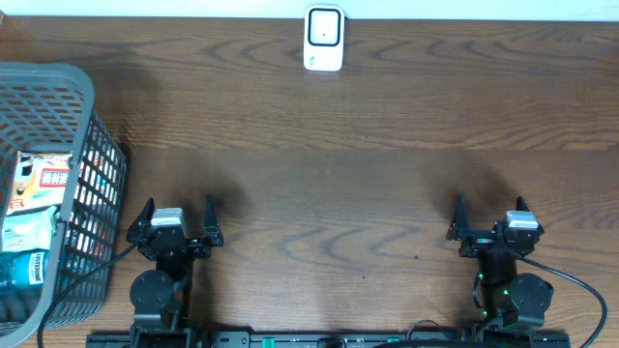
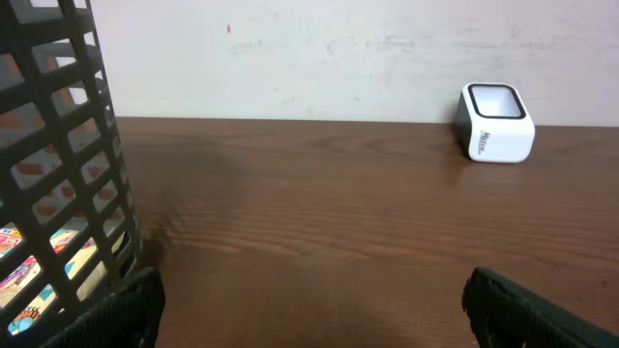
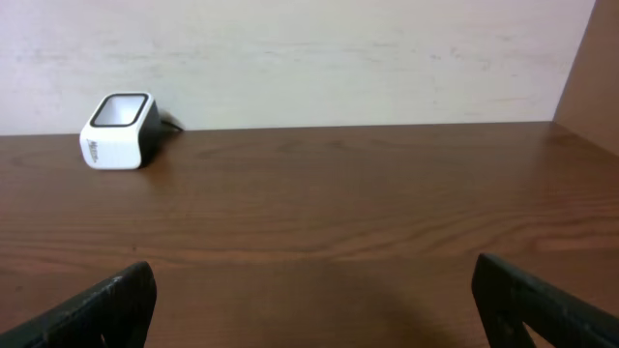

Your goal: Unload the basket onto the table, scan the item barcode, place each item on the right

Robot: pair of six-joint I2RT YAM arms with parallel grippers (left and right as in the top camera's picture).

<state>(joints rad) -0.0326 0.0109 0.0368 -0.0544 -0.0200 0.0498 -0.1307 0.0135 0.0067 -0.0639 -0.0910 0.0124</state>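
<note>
The left claw (image 1: 178, 211) is wide apart and holds nothing. It sits well above the brown surface (image 1: 338, 164), near the front edge. Just to its left stands the gray basket (image 1: 97, 184), so close that its holey side fills part of the left wrist view. Colorful packs (image 1: 39, 188) lie inside the basket. The right claw (image 1: 491, 211) is wide apart too, and it holds nothing. It is well apart from the left claw, on the other side. Far back, near the white wall (image 3: 338, 48), sits the little white scanner (image 1: 323, 39), about midway between the two claws.
</note>
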